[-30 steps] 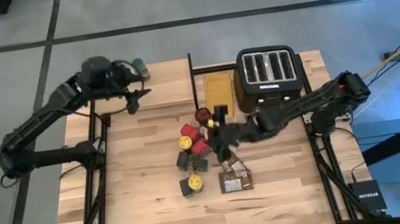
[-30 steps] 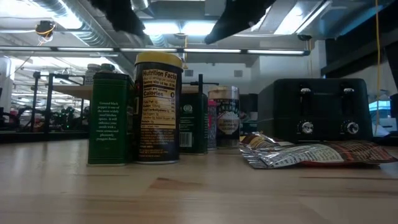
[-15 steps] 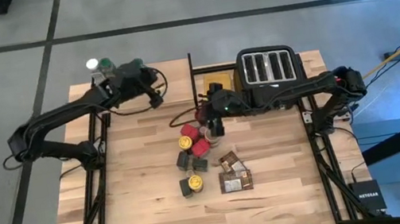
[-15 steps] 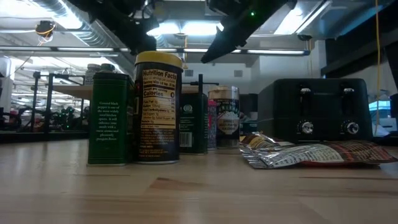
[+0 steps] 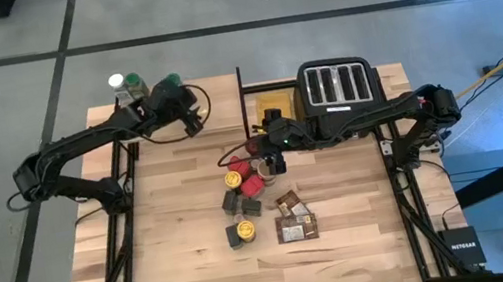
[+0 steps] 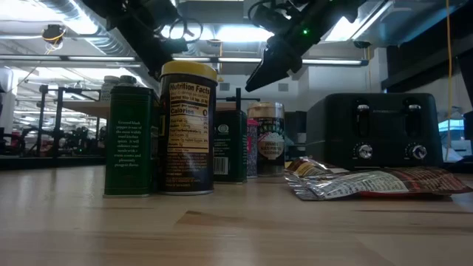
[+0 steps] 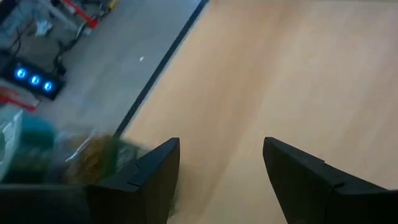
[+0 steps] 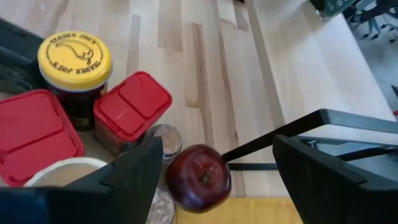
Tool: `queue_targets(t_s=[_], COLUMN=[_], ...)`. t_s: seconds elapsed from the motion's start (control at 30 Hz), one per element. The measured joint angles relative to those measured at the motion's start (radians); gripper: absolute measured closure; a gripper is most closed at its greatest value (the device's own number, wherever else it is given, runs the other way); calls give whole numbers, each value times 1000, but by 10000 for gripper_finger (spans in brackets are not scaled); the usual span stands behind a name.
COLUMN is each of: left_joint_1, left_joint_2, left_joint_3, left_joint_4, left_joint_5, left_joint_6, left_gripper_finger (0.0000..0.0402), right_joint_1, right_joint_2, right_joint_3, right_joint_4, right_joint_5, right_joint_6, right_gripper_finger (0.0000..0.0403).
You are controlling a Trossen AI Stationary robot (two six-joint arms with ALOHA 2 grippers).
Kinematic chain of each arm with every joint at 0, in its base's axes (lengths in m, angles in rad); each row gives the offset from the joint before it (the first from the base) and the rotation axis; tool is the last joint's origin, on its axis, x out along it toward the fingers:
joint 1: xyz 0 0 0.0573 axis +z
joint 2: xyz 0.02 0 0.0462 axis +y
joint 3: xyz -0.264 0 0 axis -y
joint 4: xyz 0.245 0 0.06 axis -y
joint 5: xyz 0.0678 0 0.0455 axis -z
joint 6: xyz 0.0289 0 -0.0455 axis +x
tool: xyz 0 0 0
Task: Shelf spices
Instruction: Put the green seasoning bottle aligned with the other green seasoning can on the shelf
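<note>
The shelf (image 5: 222, 115), a raised light-wood plank, stands at the table's far left. Three spices stand at its far-left end: a pale-lidded jar (image 5: 125, 83) and two green-lidded jars (image 5: 171, 81). My left gripper (image 7: 221, 143) hovers open and empty over the plank (image 7: 280, 68), shown from above as my left gripper (image 5: 196, 121). More spices (image 5: 239, 188) stand clustered mid-table: a yellow-lidded jar (image 8: 74, 59) and red-lidded tubs (image 8: 132, 104). My right gripper (image 8: 217, 143) is open above the cluster's far side, over a dark red round object (image 8: 199, 180); from above it shows as my right gripper (image 5: 275, 161).
A black toaster (image 5: 339, 87) stands at the far right, with a tan-yellow board (image 5: 275, 109) beside it. Brown packets (image 5: 295, 221) lie near the middle of the table. A black frame post (image 5: 242, 92) rises at the shelf's right end. Bare tabletop (image 5: 165, 236) lies at the near left.
My left gripper has sunk toward the shelf plank, shifted toward the table's right and tipped, uncovering the pale-lidded jar and a green-lidded one. My right gripper has swung from the packets toward the far edge and now hangs over the cluster's far side. Both stayed open.
</note>
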Motion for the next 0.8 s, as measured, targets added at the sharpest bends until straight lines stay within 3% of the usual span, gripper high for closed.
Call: queue_targets(t_s=[0.53, 0.67, 0.8], left_joint_1=[83, 63, 24], left_joint_2=[0, -5, -7], left_joint_3=[0, 0, 0], left_joint_4=[-104, -79, 30], left_joint_5=[-94, -84, -8], left_joint_6=[-49, -53, -42], left_gripper_finger=[176, 176, 176], right_joint_1=[0, 0, 0], right_joint_2=[0, 0, 0], right_joint_3=[0, 0, 0], right_joint_4=[-3, -1, 6], right_joint_5=[-8, -8, -8], right_joint_6=[-41, -45, -45], right_gripper_finger=[94, 94, 94])
